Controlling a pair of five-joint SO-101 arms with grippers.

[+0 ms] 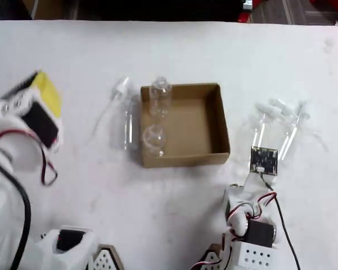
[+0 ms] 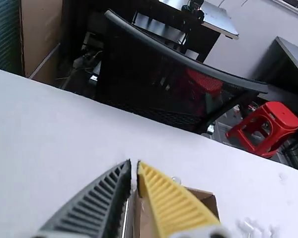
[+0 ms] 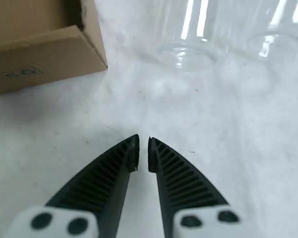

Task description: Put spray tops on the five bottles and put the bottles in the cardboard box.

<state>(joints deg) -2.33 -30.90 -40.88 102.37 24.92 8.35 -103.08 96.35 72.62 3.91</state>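
Observation:
The cardboard box [image 1: 205,121] sits open at mid-table. Two clear bottles stand in it against its left wall, one at the back [image 1: 159,93] and one at the front [image 1: 153,139]. A third clear bottle with a white spray top [image 1: 122,90] lies just left of the box. To the right of the box lie two more clear bottles [image 1: 276,126] with white tops; their bases [image 3: 185,37] are ahead of my right gripper [image 3: 143,148], which is shut and empty above the table. Raised at the far left, my left gripper [image 2: 134,173] is shut on nothing.
The box's near corner [image 3: 92,47] is beside the right gripper's line toward the bottles. A black chair [image 2: 179,84] and a red stool [image 2: 265,124] stand beyond the table's far edge. The right arm's base [image 1: 250,236] is at the front edge.

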